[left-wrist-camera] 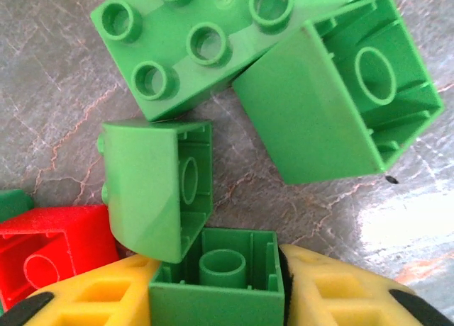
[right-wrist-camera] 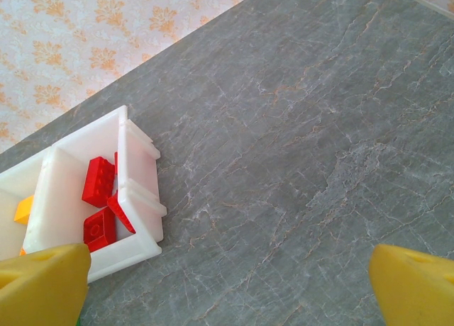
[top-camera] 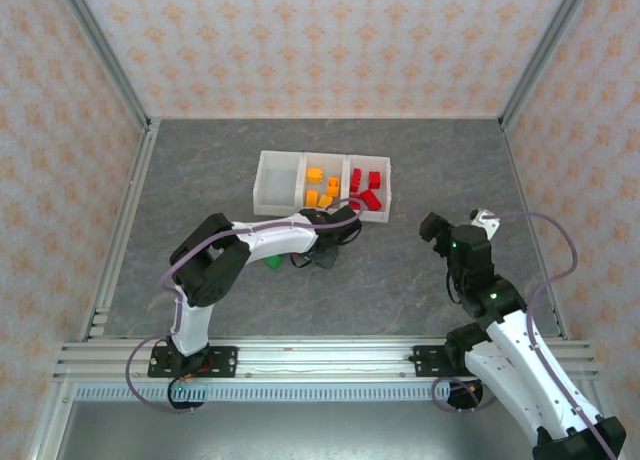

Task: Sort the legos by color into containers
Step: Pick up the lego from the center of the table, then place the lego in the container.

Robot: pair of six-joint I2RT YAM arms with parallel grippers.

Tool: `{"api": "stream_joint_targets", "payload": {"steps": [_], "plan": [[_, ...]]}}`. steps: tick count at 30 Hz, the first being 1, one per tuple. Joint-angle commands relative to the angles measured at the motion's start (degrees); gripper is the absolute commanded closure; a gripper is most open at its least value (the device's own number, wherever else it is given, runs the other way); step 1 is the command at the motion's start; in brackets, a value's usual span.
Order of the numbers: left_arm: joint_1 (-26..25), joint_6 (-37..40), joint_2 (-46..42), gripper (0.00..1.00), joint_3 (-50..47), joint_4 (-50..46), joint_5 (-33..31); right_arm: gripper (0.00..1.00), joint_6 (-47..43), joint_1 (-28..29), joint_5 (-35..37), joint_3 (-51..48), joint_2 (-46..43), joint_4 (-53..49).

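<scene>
In the left wrist view my left gripper (left-wrist-camera: pixel 216 294) is shut on a small green lego (left-wrist-camera: pixel 220 280) lying open side up on the table, with a yellow finger against each of its sides. Around it lie a curved green lego (left-wrist-camera: pixel 159 188), a big studded green lego (left-wrist-camera: pixel 191 42), a green lego on its side (left-wrist-camera: pixel 340 92) and a red lego (left-wrist-camera: pixel 50 251). The containers (top-camera: pixel 322 160) stand just beyond the left gripper (top-camera: pixel 325 252). The left bin (top-camera: pixel 278 183) holds nothing, the middle bin holds orange legos (top-camera: pixel 320 187), and the right bin holds red legos (top-camera: pixel 367 192). My right gripper (top-camera: pixel 440 225) hangs open over bare table.
A green lego (top-camera: pixel 272 261) pokes out beside the left arm. In the right wrist view the red bin's corner (right-wrist-camera: pixel 138 220) with red legos (right-wrist-camera: pixel 99 181) lies at the left. Bare grey table stretches right of it. Metal rails and papered walls ring the table.
</scene>
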Motion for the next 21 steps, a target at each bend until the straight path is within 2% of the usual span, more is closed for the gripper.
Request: {"api": "stream_joint_targets", "payload": {"steps": [1, 6, 12, 17, 21], "plan": [[0.37, -1.37, -0.68, 0.66, 0.33, -0.66, -1.41, 0.0, 0.47, 0.07, 1.6, 0.12, -0.01, 0.75], [1.32, -2.81, -5.78, 0.71, 4.22, -3.12, -5.84, 0.0, 0.36, 0.05, 1.78, 0.19, 0.14, 0.79], [6.38, -1.74, -10.07, 0.7, 9.44, -2.58, -7.84, 0.0, 0.31, 0.1, 2.39, 0.3, 0.01, 0.59], [11.85, -0.94, -6.36, 0.69, 19.28, -4.8, -11.8, 0.0, 0.04, 0.13, 2.42, -0.16, 0.35, 1.44], [16.66, -0.51, -1.45, 0.68, 24.93, -3.11, -10.69, 0.0, -0.59, 0.06, 2.32, 0.26, 0.6, 1.0]]}}
